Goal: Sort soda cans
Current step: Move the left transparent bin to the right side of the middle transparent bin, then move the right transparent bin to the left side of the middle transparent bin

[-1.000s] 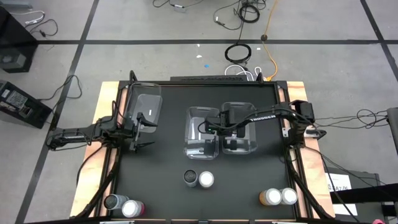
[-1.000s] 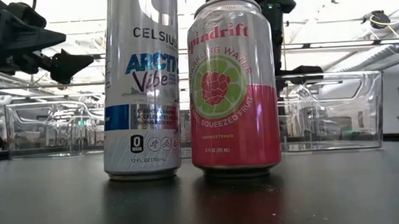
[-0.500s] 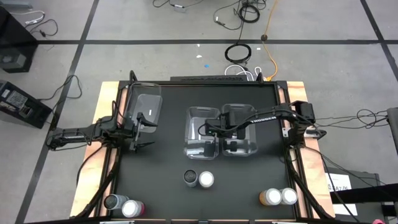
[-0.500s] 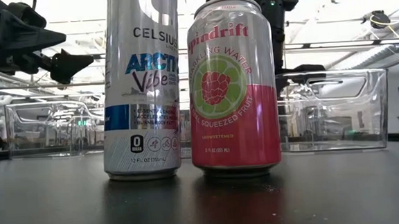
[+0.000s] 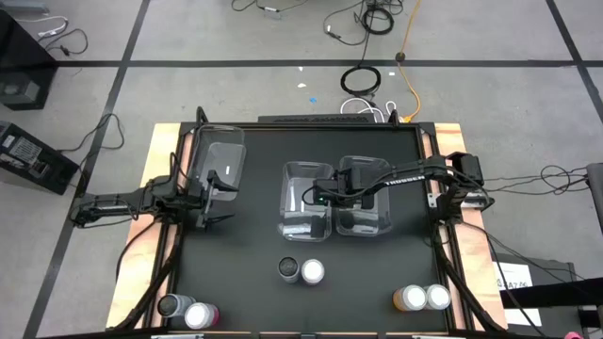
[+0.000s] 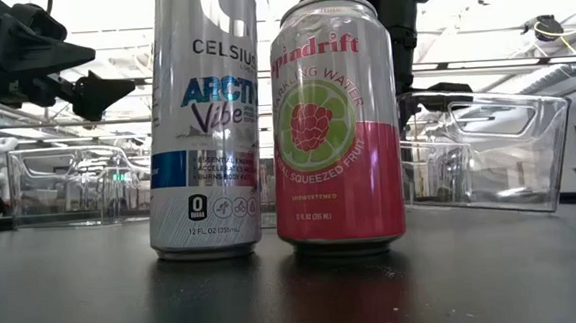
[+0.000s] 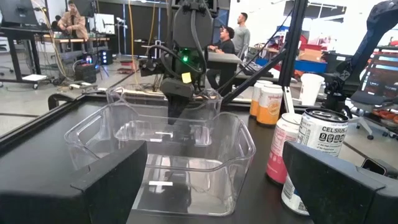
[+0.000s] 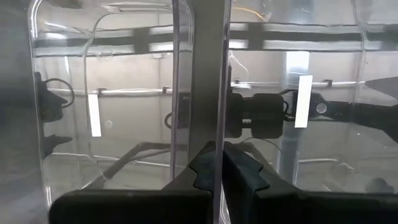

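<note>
Six soda cans stand upright in pairs near the table's near edge. A dark can (image 5: 288, 269) and a pink one (image 5: 312, 272) are in the middle; these are the silver Celsius can (image 6: 203, 122) and the pink Spindrift can (image 6: 336, 128). One pair is at the near left (image 5: 187, 311), and an orange pair is at the near right (image 5: 422, 298). My right gripper (image 5: 330, 198) is shut on the right-hand clear bin (image 5: 366, 198), between it and the middle bin (image 5: 303, 202). My left gripper (image 5: 214, 195) hangs open by the left bin (image 5: 220, 162). My right gripper pinches the right-hand bin's upright clear wall (image 8: 208, 93), the one beside the middle bin, between its two fingers (image 8: 245, 171). It comes from above, pointing down. The bin (image 6: 488, 154) sits tilted, with its held side raised and its far-right bottom edge (image 6: 546, 209) on the table.
The three clear bins lie in a row across the middle of the black table (image 5: 245, 254). The middle bin (image 7: 168, 155) stands close against the held one. Bare table lies between the bins and the cans. People and equipment show in the room beyond.
My right gripper has risen a little while staying shut on the bin wall. The right-hand bin has tipped from lying flat: its held side has lifted and the opposite side has stayed on the table.
</note>
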Motion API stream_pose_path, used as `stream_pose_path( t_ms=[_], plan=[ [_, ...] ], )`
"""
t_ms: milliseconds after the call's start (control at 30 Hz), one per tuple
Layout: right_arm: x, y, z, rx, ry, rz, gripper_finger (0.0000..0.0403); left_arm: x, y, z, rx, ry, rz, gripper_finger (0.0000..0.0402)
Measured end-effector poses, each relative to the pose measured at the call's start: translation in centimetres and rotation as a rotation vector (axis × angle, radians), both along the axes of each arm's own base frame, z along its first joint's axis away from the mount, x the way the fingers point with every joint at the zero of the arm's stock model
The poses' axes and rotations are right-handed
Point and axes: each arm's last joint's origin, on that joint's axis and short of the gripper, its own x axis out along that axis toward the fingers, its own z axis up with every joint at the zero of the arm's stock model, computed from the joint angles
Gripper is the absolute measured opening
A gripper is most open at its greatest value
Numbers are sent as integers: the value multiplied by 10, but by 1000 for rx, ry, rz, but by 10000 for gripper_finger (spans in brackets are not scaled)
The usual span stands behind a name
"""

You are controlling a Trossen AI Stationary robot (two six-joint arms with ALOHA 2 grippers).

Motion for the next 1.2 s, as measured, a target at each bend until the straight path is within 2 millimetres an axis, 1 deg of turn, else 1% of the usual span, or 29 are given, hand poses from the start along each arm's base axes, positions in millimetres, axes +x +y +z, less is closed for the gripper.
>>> stream_pose_path(
  t_ms=[300,467,567,733,933,1100,1200],
  plan=[
    [0,0,1,-3,-5,-1,66,0,0,0,0,0,0,383],
    [0,0,3,-4,-12,4,80,0,0,0,0,0,0,383],
    [-3,0,10,-9,-30,6,82,0,0,0,0,0,0,383],
    [-12,0,27,-17,-66,8,82,0,0,0,0,0,0,383],
    [-29,0,54,-29,-113,13,82,0,0,0,0,0,0,383],
    [-43,7,76,-127,-171,58,82,0,0,0,0,0,0,383],
    [-49,12,85,-167,-197,73,82,0,0,0,0,0,0,383]
  ],
)
